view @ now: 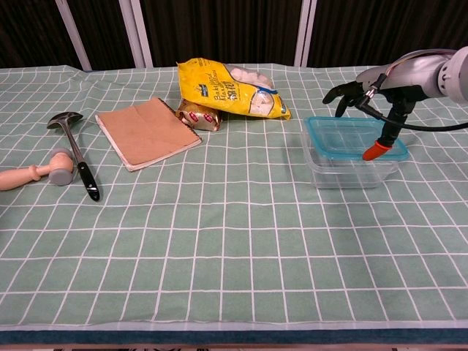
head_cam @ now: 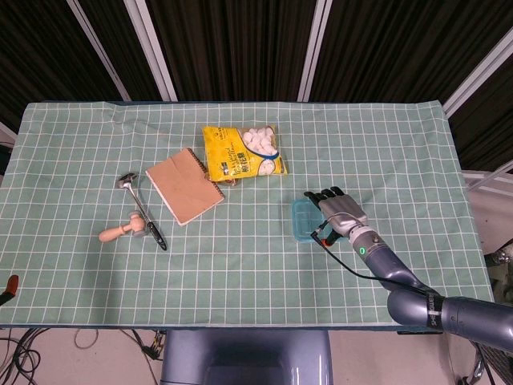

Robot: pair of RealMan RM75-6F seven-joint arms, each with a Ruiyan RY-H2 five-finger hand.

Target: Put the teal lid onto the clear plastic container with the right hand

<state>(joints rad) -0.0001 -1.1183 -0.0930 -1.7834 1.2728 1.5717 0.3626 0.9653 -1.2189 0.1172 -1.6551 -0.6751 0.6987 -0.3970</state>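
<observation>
The teal lid (view: 349, 137) is held just above the clear plastic container (view: 349, 170), right of the table's centre. In the head view the lid (head_cam: 302, 221) covers the container. My right hand (view: 379, 82) reaches over the lid from the right. Its red-tipped thumb touches the lid's near right rim and its fingers spread over the far edge, so it still holds the lid. The same right hand (head_cam: 341, 211) shows in the head view. Only a red-tipped sliver of my left hand (head_cam: 10, 286) shows at the left edge.
A yellow snack bag (view: 232, 88) with a small packet (view: 197, 115) under it lies behind the centre. A brown notebook (view: 148, 131) lies to the left. Further left are a metal ladle (view: 73, 142) and a wooden mallet (view: 36, 174).
</observation>
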